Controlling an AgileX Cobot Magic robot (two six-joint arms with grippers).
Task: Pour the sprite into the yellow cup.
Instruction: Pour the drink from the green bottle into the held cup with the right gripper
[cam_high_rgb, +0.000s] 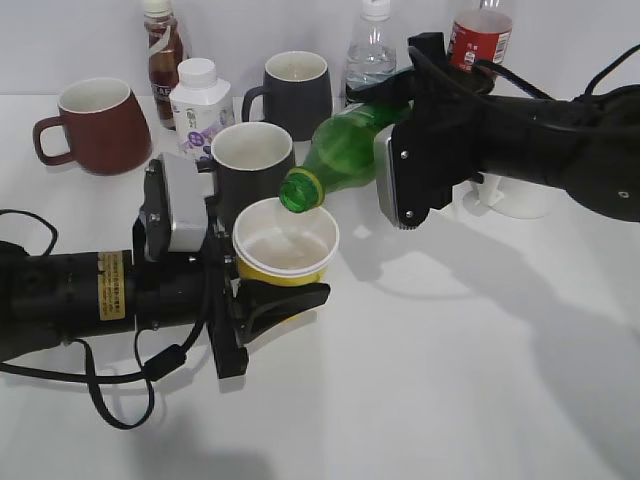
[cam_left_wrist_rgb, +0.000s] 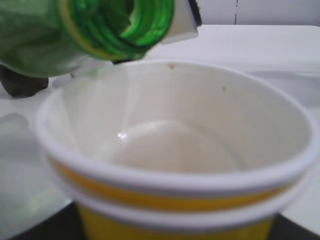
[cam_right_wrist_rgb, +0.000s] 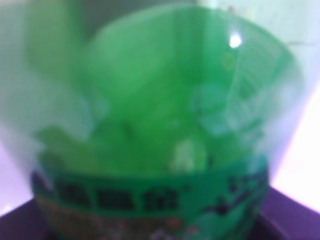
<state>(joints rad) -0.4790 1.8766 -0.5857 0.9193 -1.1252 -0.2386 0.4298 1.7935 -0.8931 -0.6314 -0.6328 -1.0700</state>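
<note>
Left gripper (cam_high_rgb: 262, 300), black and low at the front left of the white table (cam_high_rgb: 480, 380), is clamped on the small yellow tapered paper cup (cam_high_rgb: 286, 248), which is held up off the table just ahead of a dark grey mug (cam_high_rgb: 252, 160); bare tabletop spreads wide to the front and right. Right gripper (cam_high_rgb: 400, 150) grips the tall translucent green plastic bottle (cam_high_rgb: 345, 150), tilted steeply with its uncapped mouth (cam_left_wrist_rgb: 140, 25) over the cup's far white rim (cam_left_wrist_rgb: 170, 65). Behind stand a dark red handled mug (cam_high_rgb: 90, 125) and other bottles.
</note>
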